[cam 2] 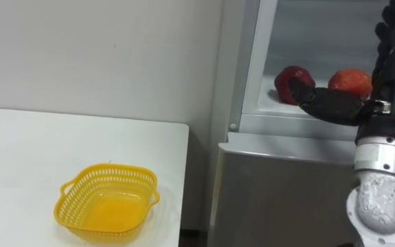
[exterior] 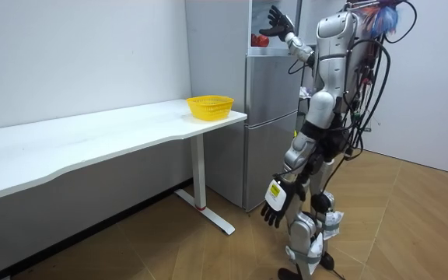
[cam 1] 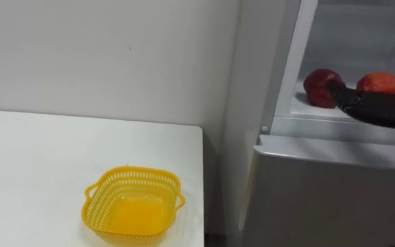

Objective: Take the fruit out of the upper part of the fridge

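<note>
Two red fruits lie on the shelf of the open upper fridge compartment (cam 2: 307, 113): a dark red one (cam 2: 288, 81) on the left and an orange-red one (cam 2: 350, 81) beside it. My right hand (cam 2: 392, 81) is raised in front of them, open, fingers pointing up and thumb stretched left across the dark red fruit's lower right. It holds nothing. In the room view I stand facing the fridge (exterior: 274, 124), right hand (exterior: 277, 25) up at the top compartment, while my left hand (exterior: 274, 210) hangs open by my thigh.
A yellow plastic mesh basket (cam 2: 108, 202) stands empty on the white table (cam 2: 19, 158), near the table's right end beside the fridge. The lower fridge door (cam 2: 280, 192) is closed. A white wall runs behind the table.
</note>
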`<state>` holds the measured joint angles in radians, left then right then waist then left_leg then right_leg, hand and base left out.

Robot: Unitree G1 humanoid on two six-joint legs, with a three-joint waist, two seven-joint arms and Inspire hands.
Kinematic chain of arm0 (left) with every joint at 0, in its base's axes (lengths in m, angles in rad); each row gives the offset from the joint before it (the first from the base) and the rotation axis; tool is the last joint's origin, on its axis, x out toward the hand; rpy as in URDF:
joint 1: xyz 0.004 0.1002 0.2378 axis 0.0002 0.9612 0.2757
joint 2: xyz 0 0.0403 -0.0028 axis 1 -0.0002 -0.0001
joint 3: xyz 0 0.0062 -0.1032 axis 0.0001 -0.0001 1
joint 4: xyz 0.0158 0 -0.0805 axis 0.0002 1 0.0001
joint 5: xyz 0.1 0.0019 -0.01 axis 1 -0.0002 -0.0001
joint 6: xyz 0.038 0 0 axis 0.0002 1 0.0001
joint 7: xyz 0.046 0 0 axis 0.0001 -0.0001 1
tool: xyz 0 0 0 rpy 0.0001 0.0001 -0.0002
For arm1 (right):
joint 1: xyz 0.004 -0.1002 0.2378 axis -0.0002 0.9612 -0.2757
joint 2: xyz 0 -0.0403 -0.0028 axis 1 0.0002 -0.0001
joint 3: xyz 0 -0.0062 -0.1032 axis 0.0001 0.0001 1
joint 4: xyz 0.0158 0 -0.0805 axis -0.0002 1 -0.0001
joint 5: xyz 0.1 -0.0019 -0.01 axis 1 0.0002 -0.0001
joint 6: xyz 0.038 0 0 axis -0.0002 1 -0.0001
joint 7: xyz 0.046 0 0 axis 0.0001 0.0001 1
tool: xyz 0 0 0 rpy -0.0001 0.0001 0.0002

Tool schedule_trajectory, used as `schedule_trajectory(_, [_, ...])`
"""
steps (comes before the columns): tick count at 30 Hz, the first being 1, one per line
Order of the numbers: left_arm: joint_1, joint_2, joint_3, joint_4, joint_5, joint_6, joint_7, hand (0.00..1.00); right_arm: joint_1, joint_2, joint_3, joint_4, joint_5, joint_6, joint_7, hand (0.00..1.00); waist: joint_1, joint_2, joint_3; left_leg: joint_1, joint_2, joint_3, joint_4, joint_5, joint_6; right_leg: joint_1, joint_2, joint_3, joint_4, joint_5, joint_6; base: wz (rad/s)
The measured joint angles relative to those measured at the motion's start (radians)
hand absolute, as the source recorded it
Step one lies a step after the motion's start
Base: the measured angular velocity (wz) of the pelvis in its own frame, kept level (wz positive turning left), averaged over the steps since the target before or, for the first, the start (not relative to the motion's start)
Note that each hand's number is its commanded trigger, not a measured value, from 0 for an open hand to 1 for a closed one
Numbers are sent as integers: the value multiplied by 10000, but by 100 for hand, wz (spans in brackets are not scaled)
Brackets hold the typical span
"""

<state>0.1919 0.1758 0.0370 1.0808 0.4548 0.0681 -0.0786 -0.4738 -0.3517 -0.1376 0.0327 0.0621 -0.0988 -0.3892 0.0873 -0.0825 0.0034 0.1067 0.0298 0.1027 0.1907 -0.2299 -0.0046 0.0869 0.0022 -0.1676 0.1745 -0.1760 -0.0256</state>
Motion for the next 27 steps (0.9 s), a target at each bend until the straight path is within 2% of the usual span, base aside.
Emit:
schedule_trajectory(1, [-12,29,0,0,0,8,1,0,-37,-1,25,49,-89,49,12,0,-1,-55,35,-12,4,-2,17,0,0,-4,1,-18,0,0,0,5])
schedule_trajectory(6, [-4,45,-3,-1,121,165,-37,0,-150,-88,40,422,-347,148,84,0,1,-200,12,-173,-9,-108,129,-2,2,-36,-27,-139,0,2,-4,8])
schedule_trajectory(12, [-97,67,-2,-13,195,165,-130,0,-213,-190,81,422,-651,148,237,0,-4,-136,-5,-248,-5,-238,149,-1,2,-24,-24,-277,3,4,-6,5])
schedule_trajectory(16, [-145,68,-2,-13,199,165,-140,0,-218,-374,95,578,-661,148,339,0,9,-89,20,-254,-8,-247,148,-2,2,-26,-32,-298,14,4,-6,0])
schedule_trajectory(20, [-165,78,8,-13,217,164,-181,0,-537,-395,95,1079,-665,149,410,0,5,-61,38,-267,1,-241,142,-2,2,-60,-31,-320,114,3,-5,0])
schedule_trajectory(27, [-173,154,16,-12,286,164,-397,0,-752,-440,96,1395,-737,150,645,0,13,-93,11,-254,3,-268,145,-1,2,-52,-35,-342,117,3,-5,0])
